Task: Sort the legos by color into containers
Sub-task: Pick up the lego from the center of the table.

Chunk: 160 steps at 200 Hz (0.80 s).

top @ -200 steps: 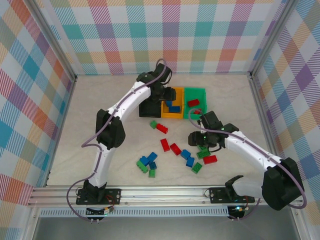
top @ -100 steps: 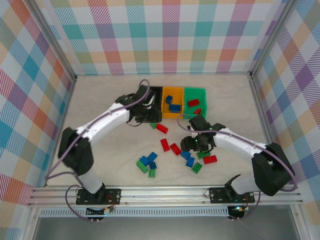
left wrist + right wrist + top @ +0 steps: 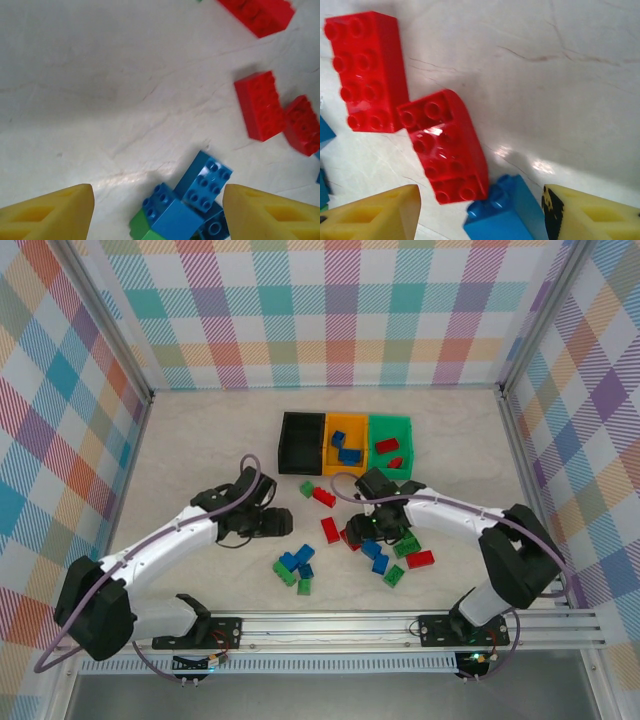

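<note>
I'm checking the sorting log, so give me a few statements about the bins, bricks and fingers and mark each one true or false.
1. The orange bin holds blue bricks. True.
2. The green bin holds green bricks. False: it holds red bricks.
3. The left fingers are shut on a brick. False: they are open above loose blue bricks.
4. Two loose red bricks touch each other near the right fingers. True.

The containers (image 3: 302, 444) are sitting in a row near the worktop's (image 3: 200, 455) far edge, some legos (image 3: 330, 530) lying inside, most lying scattered before them.
</note>
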Available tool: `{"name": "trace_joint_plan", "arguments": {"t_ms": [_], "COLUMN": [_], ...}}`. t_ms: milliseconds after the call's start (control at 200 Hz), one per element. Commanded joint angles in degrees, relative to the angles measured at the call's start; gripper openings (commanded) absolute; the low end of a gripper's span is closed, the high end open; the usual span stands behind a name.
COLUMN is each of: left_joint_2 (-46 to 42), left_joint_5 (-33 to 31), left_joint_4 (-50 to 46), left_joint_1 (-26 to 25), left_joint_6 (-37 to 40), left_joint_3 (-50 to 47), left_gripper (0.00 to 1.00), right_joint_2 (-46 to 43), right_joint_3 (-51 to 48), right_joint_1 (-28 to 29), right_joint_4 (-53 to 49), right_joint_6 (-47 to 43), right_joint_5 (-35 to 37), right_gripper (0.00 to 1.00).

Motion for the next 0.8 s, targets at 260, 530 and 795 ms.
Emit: {"name": "trace_joint_plan", "arguments": {"t_ms": [260, 530, 795], "left_joint_2": [-8.7, -8.3, -8.1], "left_joint_5": [-3.6, -4.7, -5.2], "left_joint_4": [-3.2, -2.6, -2.9], "left_joint_1": [-0.6, -0.7, -0.7], "left_joint_6": [-4.9, -6.4, -6.3], "left_joint_3": [-4.2, -6.1, -5.1], "left_gripper": [0.7, 0.7, 0.7], "right_joint_2": [11.2, 9.1, 6.8], "right_joint_3": [7.8, 6.0, 9.0], "right_joint_1": [2.2, 2.4, 2.4], "right_joint_4": [-1.9, -1.4, -2.0], "right_joint_6": [-1.7, -0.9, -0.7], "right_joint_5": [3.0, 2.9, 3.9], "right_gripper": [0.61, 0.34, 0.31]}}
